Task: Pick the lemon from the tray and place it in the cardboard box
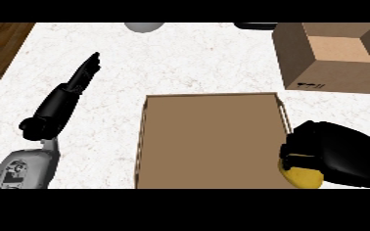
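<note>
Lemon sits by the tray's near right edge, right hand curled round it. Box lies ahead, far right corner. Left hand rests outstretched, fingers together, farther off.

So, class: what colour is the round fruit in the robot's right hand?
Yellow: the round lemon under the black right hand, head view.

Head view, steeply down onto counter, near
</note>
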